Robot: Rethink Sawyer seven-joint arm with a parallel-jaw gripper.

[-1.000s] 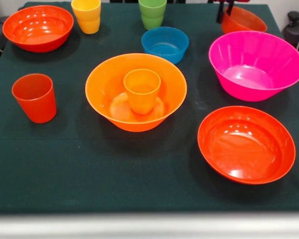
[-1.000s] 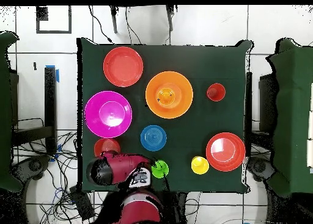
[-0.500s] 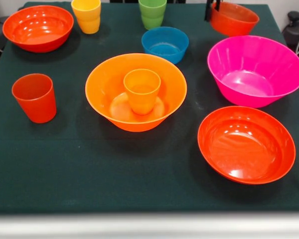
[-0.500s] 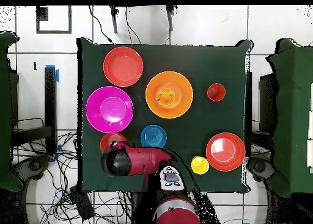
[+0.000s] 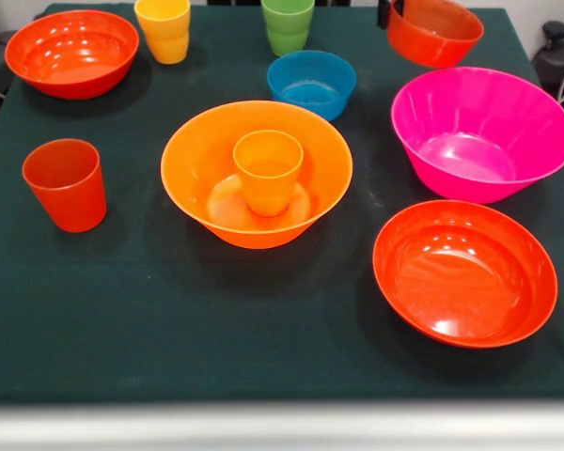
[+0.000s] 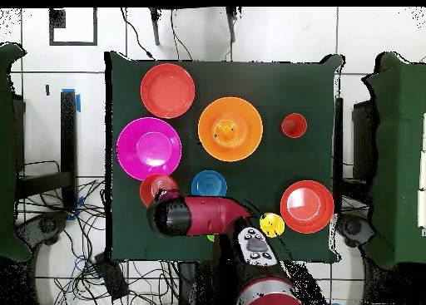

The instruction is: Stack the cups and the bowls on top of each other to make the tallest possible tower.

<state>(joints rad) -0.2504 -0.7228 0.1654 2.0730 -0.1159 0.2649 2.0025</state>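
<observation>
Near the table's far right corner, the small glossy red-orange plastic bowl [image 5: 434, 31] is held pinched at its rim by the gripper [image 5: 385, 13], presumably for carrying toward the large orange plastic bowl [image 5: 257, 172].

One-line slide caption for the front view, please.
Orange cup standing in the large orange bowl at table centre; small red-orange bowl at the far edge beside the magenta bowl.
</observation>
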